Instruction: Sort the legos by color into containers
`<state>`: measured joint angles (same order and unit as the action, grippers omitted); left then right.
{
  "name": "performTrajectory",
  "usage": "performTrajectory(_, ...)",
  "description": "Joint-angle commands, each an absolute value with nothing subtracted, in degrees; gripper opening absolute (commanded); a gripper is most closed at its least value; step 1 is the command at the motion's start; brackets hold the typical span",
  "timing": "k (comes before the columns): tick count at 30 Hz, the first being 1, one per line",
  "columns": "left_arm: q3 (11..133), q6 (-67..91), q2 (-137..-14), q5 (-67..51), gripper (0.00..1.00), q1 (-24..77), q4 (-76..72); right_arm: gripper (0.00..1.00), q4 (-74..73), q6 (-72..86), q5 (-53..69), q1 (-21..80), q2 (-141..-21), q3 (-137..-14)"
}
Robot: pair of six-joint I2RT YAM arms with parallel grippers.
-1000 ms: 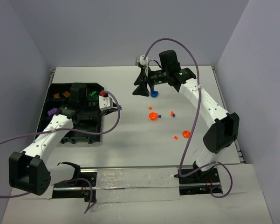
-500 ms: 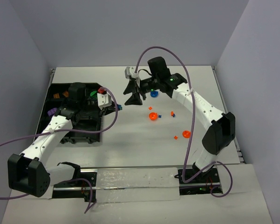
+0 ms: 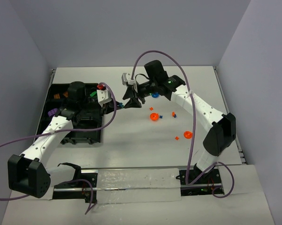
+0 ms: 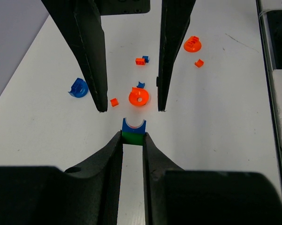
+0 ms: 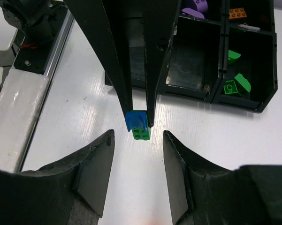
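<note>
The left gripper (image 4: 133,137) is closed to a narrow gap on a pair of joined bricks (image 4: 133,129), a blue one with a curved notch stuck to a green one, pinched at the very tips of its fingers. The right gripper (image 5: 137,135) faces it tip to tip with its fingers spread wide, one on each side of the pair and holding nothing. The left wrist view shows the loose pieces on the white worktop (image 4: 216,122) beyond: an orange ring (image 4: 139,97) with a small orange brick (image 4: 114,101) just beside it, a blue curved piece (image 4: 78,87) off to one side, and an orange round piece (image 4: 192,44) farther off. The right wrist view looks into the black tray (image 5: 224,51), where green pieces (image 5: 235,82), a purple piece (image 5: 197,5) and an orange brick (image 5: 237,13) lie in separate compartments. From above, the grippers meet just right of the tray, and the held pair is a mere blue speck.
</note>
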<state>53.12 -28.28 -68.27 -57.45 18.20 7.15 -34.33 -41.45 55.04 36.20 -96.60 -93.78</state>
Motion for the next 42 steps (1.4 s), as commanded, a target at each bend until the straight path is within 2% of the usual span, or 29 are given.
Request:
performTrajectory(1, 54.3, -25.5, -67.6, -57.7, 0.00, 17.8, 3.6, 0.53, -34.6, -42.1, 54.6, 37.1, -96.8, -96.6)
performTrajectory(23, 54.6, -23.2, -69.0, -57.7, 0.00, 17.9, 1.3, 0.40, -33.9, -41.9, 53.5, 38.8, -98.5, -98.5)
performTrajectory(28, 54.6, -22.6, -69.2, -57.6, 0.00, 17.9, 1.1, 0.31, -32.5, -41.2, 52.1, 39.1, -98.3, -97.9)
performTrajectory(34, 54.4, -22.8, -68.9, -57.1, 0.00, 17.9, 1.6, 0.05, -32.6, -41.2, 50.0, 39.3, -98.1, -97.5)
performTrajectory(38, 52.8, -21.1, -68.3, -56.4, 0.00, 17.1, 1.2, 0.00, -32.9, -41.2, 49.8, 38.7, -97.0, -96.4)
performTrajectory(42, 52.0, -18.5, -68.6, -57.5, 0.00, 13.5, 0.8, 0.00, -33.0, -40.7, 49.8, 37.2, -95.6, -95.0)
